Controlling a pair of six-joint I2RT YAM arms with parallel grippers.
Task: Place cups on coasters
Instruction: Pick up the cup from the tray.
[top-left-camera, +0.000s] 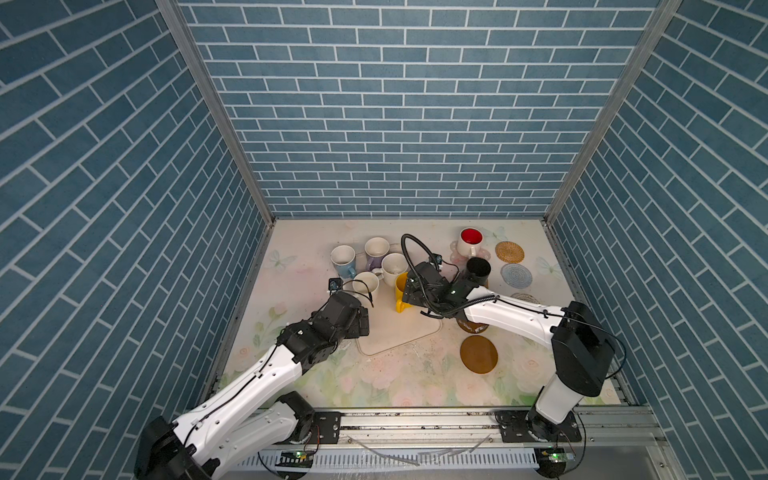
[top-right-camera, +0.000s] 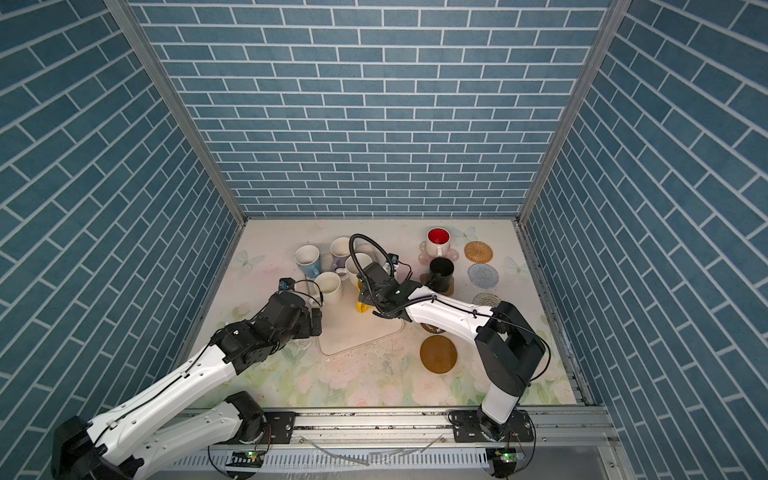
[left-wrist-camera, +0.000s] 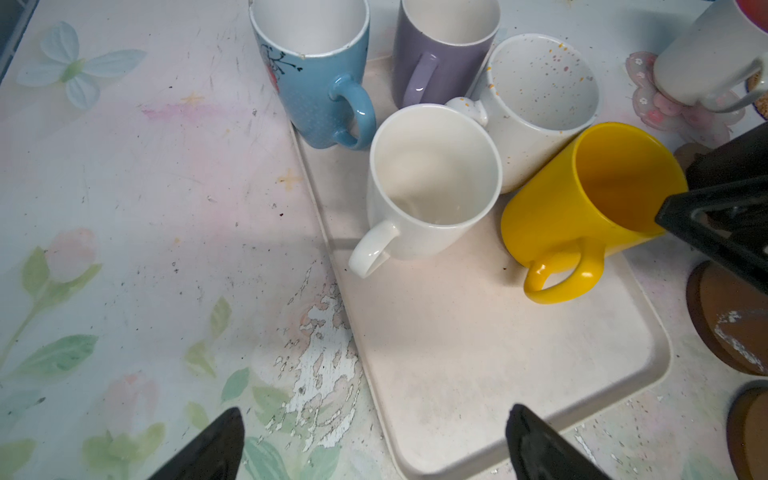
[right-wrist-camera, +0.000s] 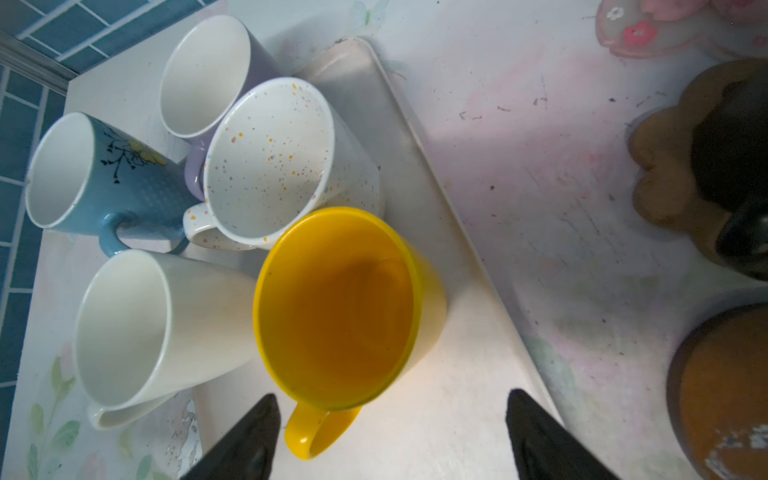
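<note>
Crowding is the hazard here: the yellow mug (right-wrist-camera: 336, 307) stands on the cream tray (left-wrist-camera: 498, 353) at the near right of a five-mug cluster. It appears to touch the speckled cream mug (right-wrist-camera: 270, 162) and sits just beside the plain white mug (right-wrist-camera: 124, 328), while the right arm's jaws hang apart and empty above its handle. An off-centre pinch could shove the yellow mug into those neighbours and jostle the light blue mug (left-wrist-camera: 316, 95) and lavender mug (left-wrist-camera: 440, 62) farther back. A grip on the glossy handle alone might let the mug swing or slip. Any carry right to a free coaster, perhaps the near brown disc (top-left-camera: 478, 354), would pass near the black mug (top-left-camera: 478, 270) on the paw-print coaster (right-wrist-camera: 660, 174). The left arm's jaws, also apart and empty, hover over the tray's near left edge.
</note>
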